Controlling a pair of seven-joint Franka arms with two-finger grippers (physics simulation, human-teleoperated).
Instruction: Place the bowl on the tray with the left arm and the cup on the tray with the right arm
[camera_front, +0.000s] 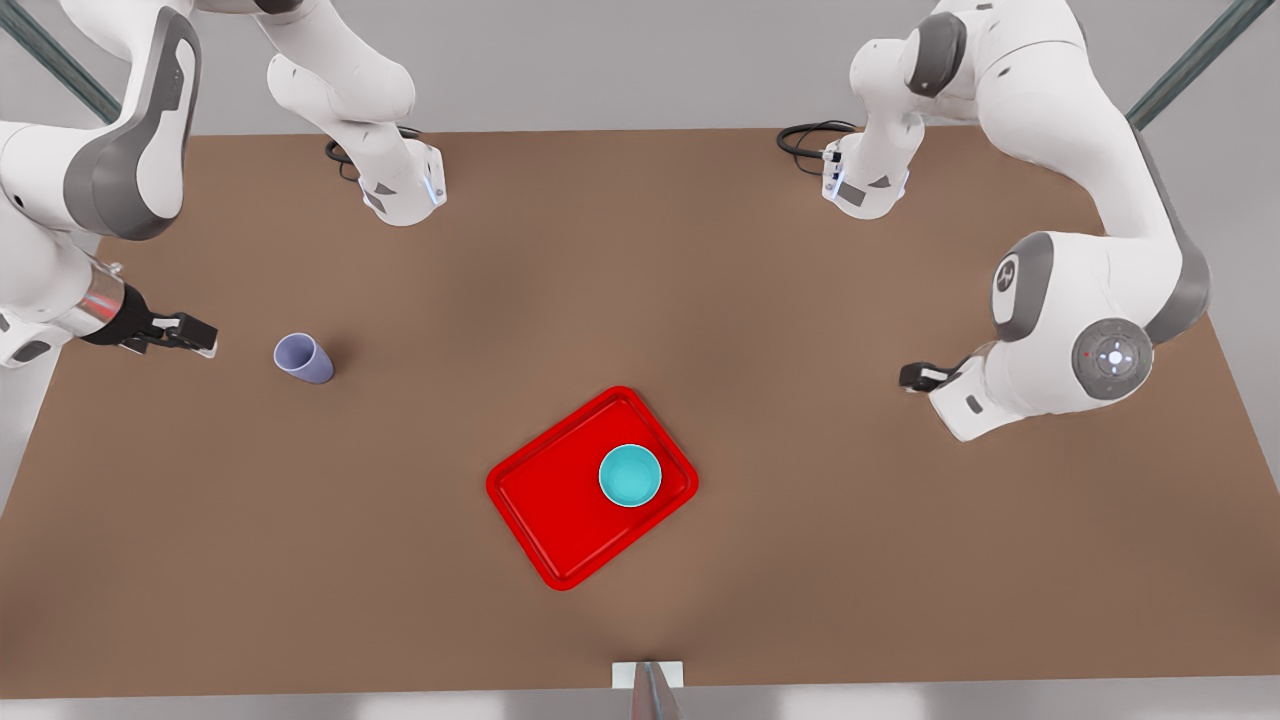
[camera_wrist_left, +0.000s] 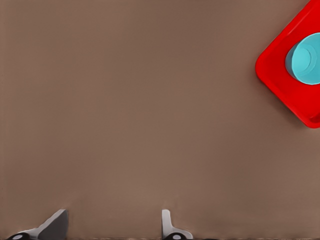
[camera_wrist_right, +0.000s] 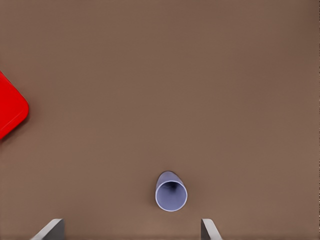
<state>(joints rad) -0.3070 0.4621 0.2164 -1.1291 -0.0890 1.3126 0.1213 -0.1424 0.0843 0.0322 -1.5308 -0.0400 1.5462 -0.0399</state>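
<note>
Right gripper, fingers spread and empty, is hovering over the brown table at the front view's left, near the lavender cup. Left gripper, also spread, is waiting at the right, well apart from the red tray holding the teal bowl.

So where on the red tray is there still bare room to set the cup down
The bowl sits in the tray's corner toward the front view's right. The rest of the red floor, toward the front view's left and near edge, is bare. The cup stands on the table by the open right claw; bare table lies between cup and tray. The open left claw waits on the bowl's side.
</note>
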